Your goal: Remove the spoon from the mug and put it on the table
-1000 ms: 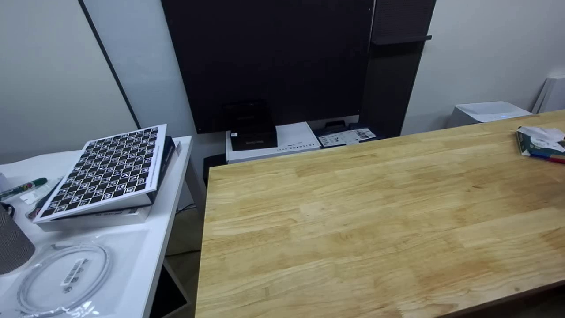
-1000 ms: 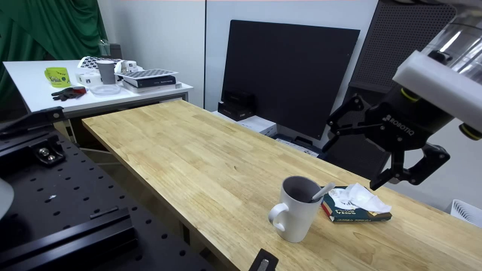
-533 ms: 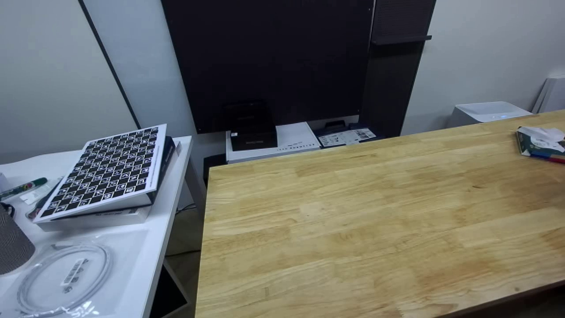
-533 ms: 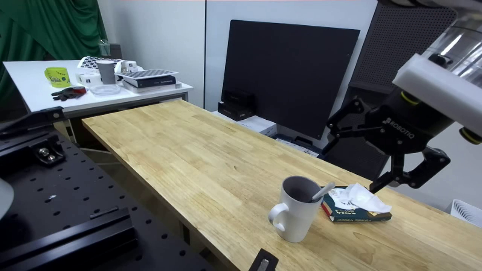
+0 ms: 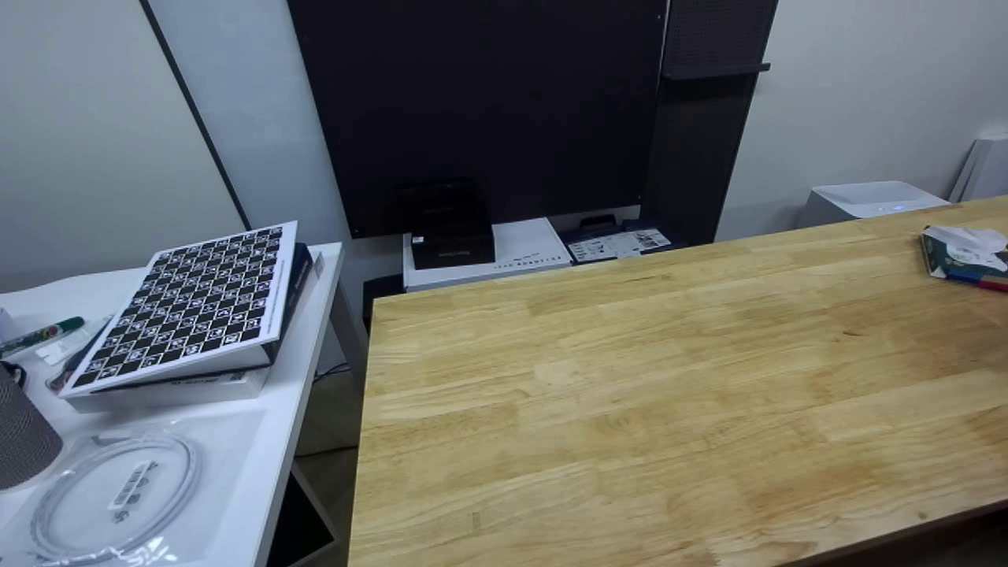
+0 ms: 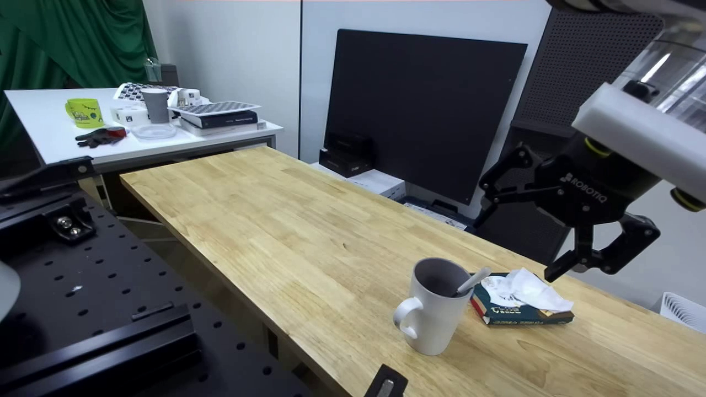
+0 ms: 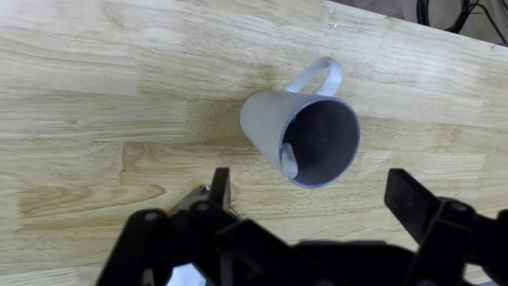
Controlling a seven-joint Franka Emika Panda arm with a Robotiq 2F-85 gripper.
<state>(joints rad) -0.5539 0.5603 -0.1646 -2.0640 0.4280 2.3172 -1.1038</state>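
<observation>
Upright on the table (image 6: 259, 220): pale mug (image 6: 433, 331) with the spoon (image 6: 473, 282) in it, tilted against the rim, jutting out. Well clear of both, the gripper (image 6: 515, 245) with jaws spread wide.

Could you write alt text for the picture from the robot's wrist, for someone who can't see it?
A white mug seen from above on a wooden table, with a spoon leaning inside and its pale end near the rim. Black robot jaws stand wide open at the bottom, holding nothing. Black cables show past the table's edge at top right.
</observation>
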